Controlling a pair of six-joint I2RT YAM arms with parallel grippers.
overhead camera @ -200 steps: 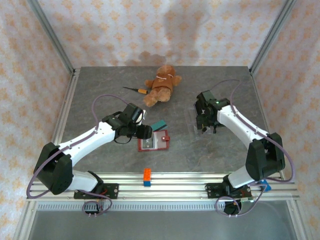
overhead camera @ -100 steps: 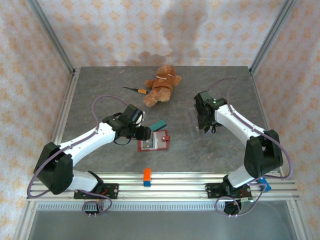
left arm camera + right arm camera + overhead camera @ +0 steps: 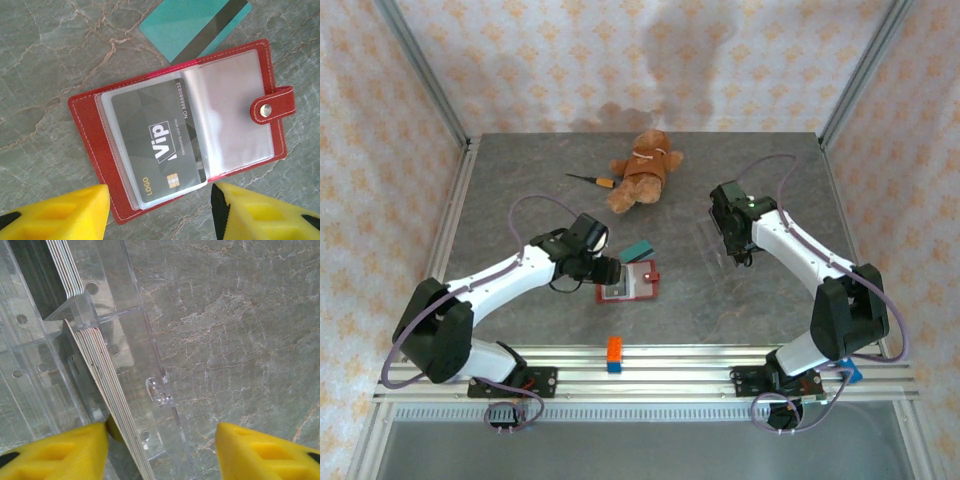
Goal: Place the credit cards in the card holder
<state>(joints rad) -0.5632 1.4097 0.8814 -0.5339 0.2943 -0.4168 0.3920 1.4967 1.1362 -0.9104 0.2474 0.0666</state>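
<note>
Dark red leather-like material marks the card holder [image 3: 90, 145], which lies open and flat near the middle of the table [image 3: 520, 200]. We find the left arm stretched forward and inward; the left gripper [image 3: 160, 210] hangs above the holder's near edge, jaws spread with nothing between them; its yellow fingers [image 3: 60, 212] touch neither holder nor card. The right arm reaches forward with the elbow bent and the wrist turned down; the right gripper [image 3: 161, 440] stands over the acrylic stand [image 3: 130, 315], jaws spread astride an edge-on card stack [image 3: 107, 385]; the stack runs close by one finger and well apart from the other; we cannot tell whether the nearer finger touches it.

A grey card [image 3: 155, 145] sits in one clear sleeve of the holder; the teal card [image 3: 195, 25] lies on the table at the holder's far edge, one corner meeting it. A teddy bear [image 3: 642, 172] and a screwdriver [image 3: 592, 180] lie farther back, well apart from both arms; an orange-and-blue block [image 3: 614, 353] rests on the near rail [image 3: 700, 355].

The teal card is cut off at the top of the left wrist view; the faces of the stacked cards are hidden; the stand's clear walls are hard to trace from above.
</note>
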